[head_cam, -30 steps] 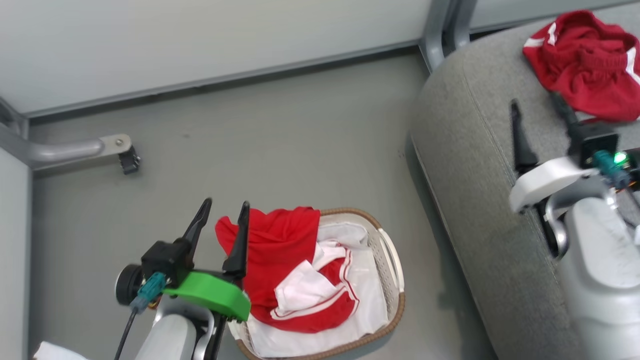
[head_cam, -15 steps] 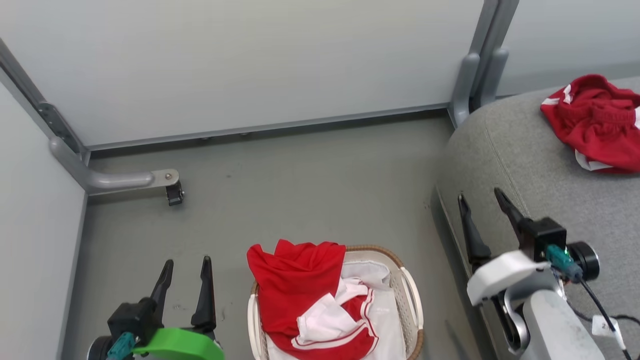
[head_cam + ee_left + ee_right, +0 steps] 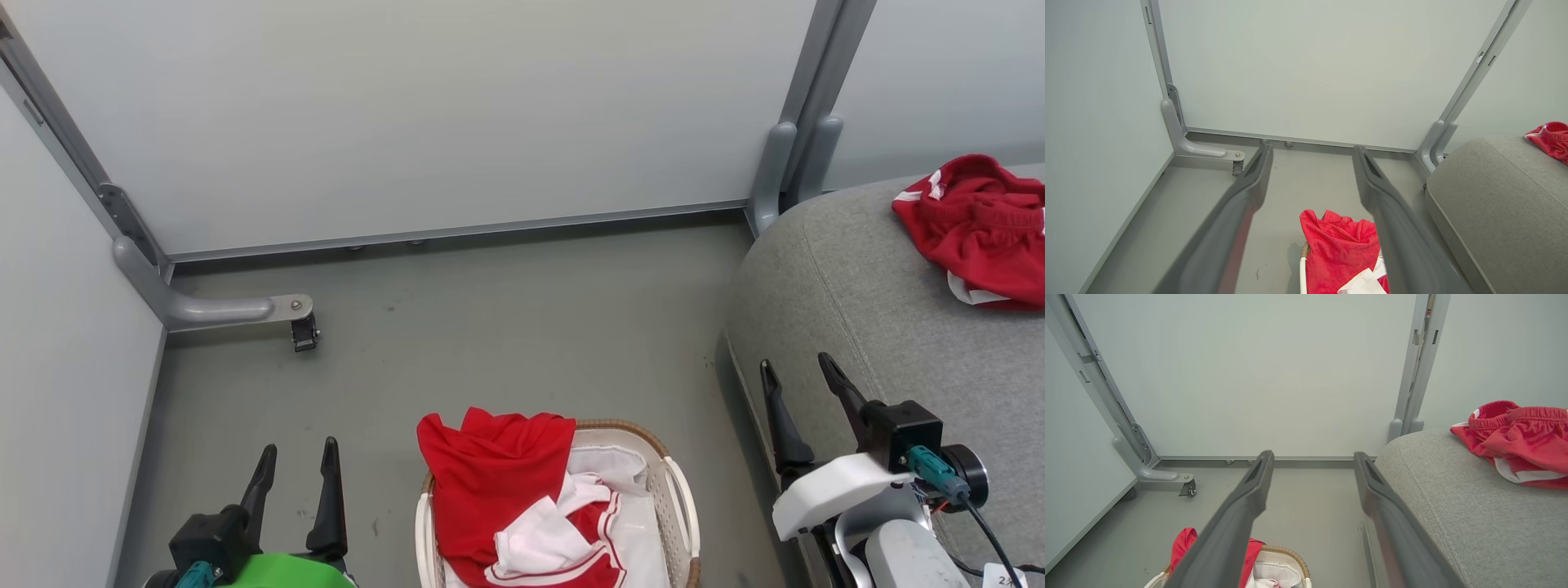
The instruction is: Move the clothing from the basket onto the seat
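Red clothing (image 3: 498, 490) with white trim fills the cream basket (image 3: 682, 506) at the bottom centre of the floor, one red piece draped over its far left rim (image 3: 1337, 245) (image 3: 1182, 545). Another red garment (image 3: 980, 229) (image 3: 1515, 437) (image 3: 1549, 136) lies on the grey seat (image 3: 857, 302) (image 3: 1453, 506) (image 3: 1494, 196) at the right. My left gripper (image 3: 298, 457) (image 3: 1310, 151) stands open and empty over the floor, left of the basket. My right gripper (image 3: 796, 371) (image 3: 1312, 457) is open and empty at the seat's near left edge, well short of the garment.
Pale partition panels (image 3: 408, 114) close off the back and left. A grey metal foot with a caster (image 3: 302, 331) juts onto the floor at the left, and a grey post (image 3: 788, 171) stands by the seat's far corner. Grey floor (image 3: 506, 327) lies between basket and wall.
The camera has tilted up, so the whole picture has shifted down. Both grippers have drawn back toward me and stayed open; the right one has pulled away from the garment on the seat.
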`<state>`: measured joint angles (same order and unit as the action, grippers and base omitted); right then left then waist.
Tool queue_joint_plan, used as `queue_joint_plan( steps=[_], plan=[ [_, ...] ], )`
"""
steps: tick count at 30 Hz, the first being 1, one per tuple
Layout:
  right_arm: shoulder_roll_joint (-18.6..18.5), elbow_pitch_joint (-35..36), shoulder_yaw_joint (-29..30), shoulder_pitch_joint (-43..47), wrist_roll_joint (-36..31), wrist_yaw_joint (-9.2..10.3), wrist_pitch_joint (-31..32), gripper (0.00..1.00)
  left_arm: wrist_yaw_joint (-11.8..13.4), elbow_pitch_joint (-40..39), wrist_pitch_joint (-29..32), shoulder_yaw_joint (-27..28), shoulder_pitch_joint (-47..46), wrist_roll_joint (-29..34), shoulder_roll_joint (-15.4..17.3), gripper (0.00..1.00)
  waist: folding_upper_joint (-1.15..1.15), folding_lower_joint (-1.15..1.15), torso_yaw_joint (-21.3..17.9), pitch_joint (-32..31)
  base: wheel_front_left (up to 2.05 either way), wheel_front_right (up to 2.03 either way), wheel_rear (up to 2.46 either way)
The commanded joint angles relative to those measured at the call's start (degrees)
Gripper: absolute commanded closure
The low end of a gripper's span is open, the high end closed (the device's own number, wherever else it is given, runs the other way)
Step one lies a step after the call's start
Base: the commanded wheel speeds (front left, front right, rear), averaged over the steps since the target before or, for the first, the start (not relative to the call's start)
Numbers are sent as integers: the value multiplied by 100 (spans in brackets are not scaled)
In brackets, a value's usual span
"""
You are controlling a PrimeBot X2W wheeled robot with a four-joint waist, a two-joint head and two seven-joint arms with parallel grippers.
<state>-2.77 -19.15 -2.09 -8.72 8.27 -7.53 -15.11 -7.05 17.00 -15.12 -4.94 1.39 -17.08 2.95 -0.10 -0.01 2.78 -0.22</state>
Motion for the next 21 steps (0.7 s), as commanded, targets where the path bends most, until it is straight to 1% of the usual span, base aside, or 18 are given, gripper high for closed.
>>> queue_joint_plan(
  steps=[1,21],
  plan=[
    [-23,16,-2,96,-34,8,-7,0,-17,-21,-4,19,39,-9,-6,0,10,1,-10,-2,0,0,0],
    [-22,-34,46,33,27,8,-7,0,-36,20,-4,-46,-119,-35,-7,0,10,1,-31,55,0,0,0]
  ],
)
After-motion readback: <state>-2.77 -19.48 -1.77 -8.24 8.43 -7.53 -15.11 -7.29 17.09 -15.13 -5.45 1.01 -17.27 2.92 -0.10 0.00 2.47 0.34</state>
